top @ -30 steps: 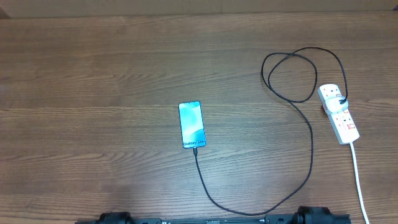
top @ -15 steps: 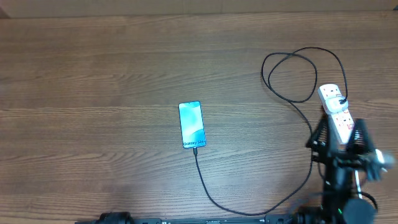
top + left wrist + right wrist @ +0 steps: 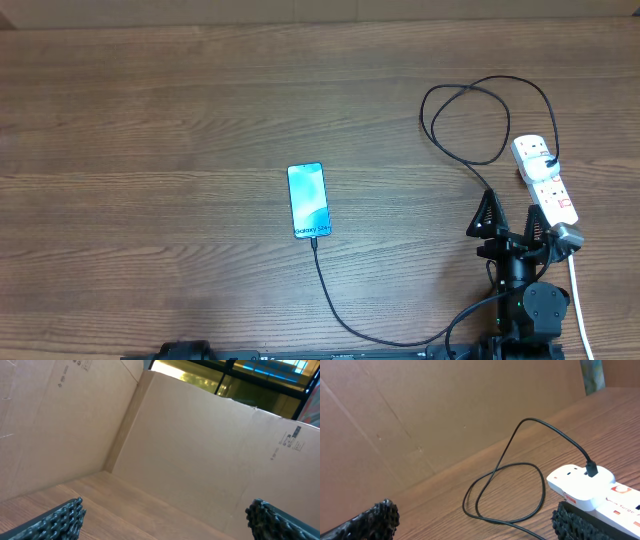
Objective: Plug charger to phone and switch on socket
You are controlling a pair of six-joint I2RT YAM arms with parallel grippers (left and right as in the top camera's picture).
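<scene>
The phone [image 3: 308,200] lies flat mid-table, its cyan screen up. The charger [image 3: 497,235], a thin black cable, meets the phone's near edge, sweeps along the table's front, then loops up to a plug in the white socket [image 3: 545,180] at the right. My right gripper [image 3: 512,221] hovers open just left of the socket's near end, holding nothing. In the right wrist view the socket [image 3: 587,485] and the charger loop [image 3: 506,485] lie ahead of the open right gripper [image 3: 477,522]. My left gripper [image 3: 165,522] is open and empty, facing cardboard.
A white cord [image 3: 578,295] runs from the socket to the table's near edge, beside my right arm. Cardboard walls [image 3: 200,435] stand round the table. The left arm's base [image 3: 185,351] sits at the near edge.
My right arm has come into the overhead view at the lower right. Over the last half second it drew left and back from above the socket's near end. Phone, charger and socket have not moved.
</scene>
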